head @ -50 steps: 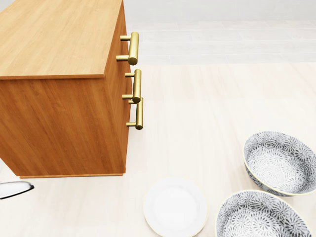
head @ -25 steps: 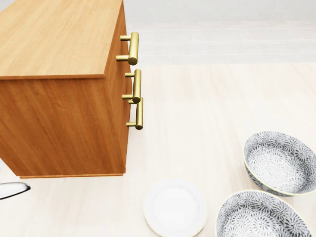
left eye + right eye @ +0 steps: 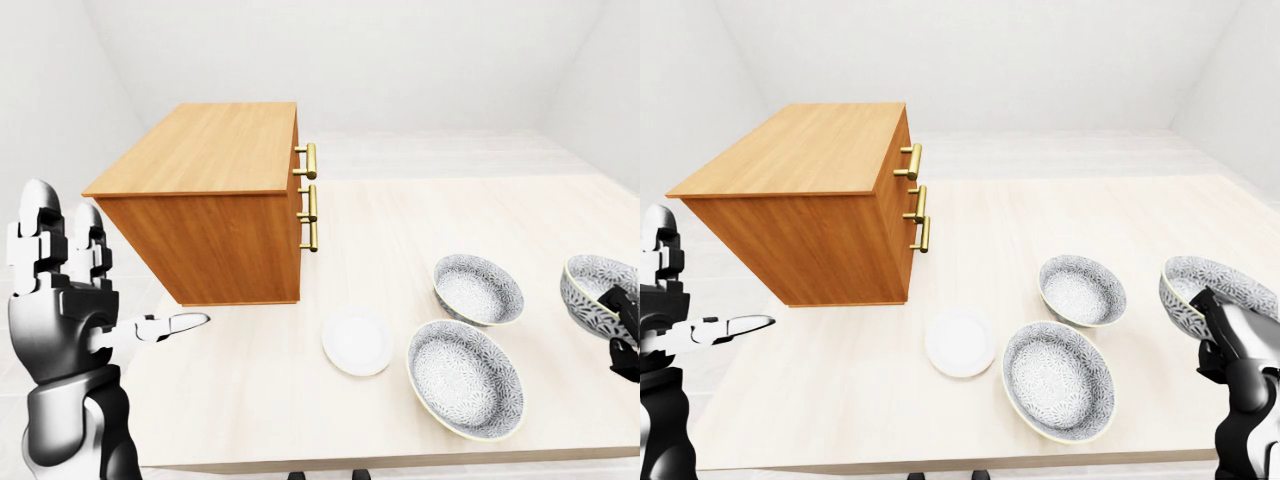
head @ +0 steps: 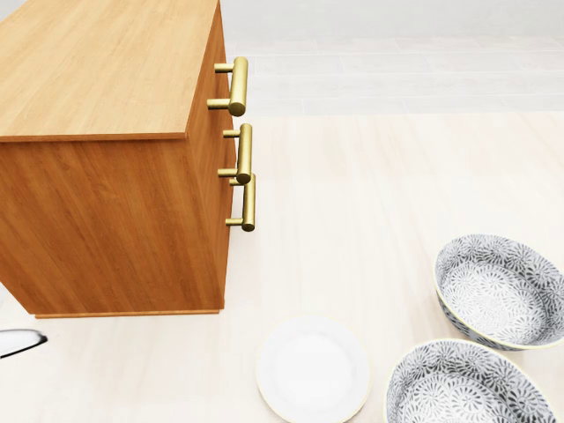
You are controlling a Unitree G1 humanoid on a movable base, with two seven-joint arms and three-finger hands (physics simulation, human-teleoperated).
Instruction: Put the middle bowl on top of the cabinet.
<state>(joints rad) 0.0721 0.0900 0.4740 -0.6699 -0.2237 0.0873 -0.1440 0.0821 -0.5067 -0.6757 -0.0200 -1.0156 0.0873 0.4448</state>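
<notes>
**Left-eye view:** The left hand stands at 8 o'clock with its fingers spread open, holding nothing. The cabinet sits at 10 o'clock on the surface. The middle bowl rests upright on the surface at 4 o'clock from the cabinet, just beside the near bowl.

**Head view:** A white plate lies at 6 o'clock.

**Right-eye view:** The right hand is at 4 o'clock, against the rightmost bowl. Its grip state cannot be determined.

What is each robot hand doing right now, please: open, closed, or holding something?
Left robot hand: open, holding nothing.
Right robot hand: by the rightmost bowl; grip cannot be told.
</notes>
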